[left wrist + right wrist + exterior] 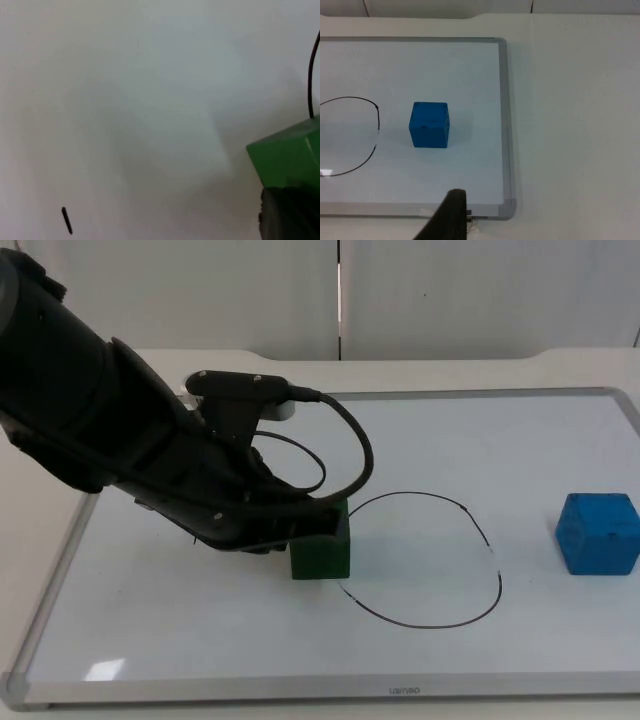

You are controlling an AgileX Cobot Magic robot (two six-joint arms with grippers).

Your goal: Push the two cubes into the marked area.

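A white whiteboard with a grey metal frame (620, 392) lies flat on the white table top (580, 100) and carries everything. A black hand-drawn oval outline (495, 580) marks the area near the middle of the board, a little toward its front edge; the line has a small gap on the side facing the board's right edge.

The green cube (322, 558) sits on the oval's left side, touching or just crossing the line. Nothing stands between it and the bare white surface inside the outline. The left gripper (300, 525) is low on the board, pressed against the cube's left and rear side, with the bulky black arm over it; in the left wrist view a dark fingertip (290, 215) lies right against the green face. Whether its fingers are spread or closed cannot be told.

The blue cube (598, 532) rests near the board's right edge, well apart from the oval, with bare board between them and a strip of board behind and in front. The right arm waits off the board's front right corner; its gripper's dark fingertip (451, 215) hangs above the frame, well short of the blue cube, fingers' spacing not discernible.
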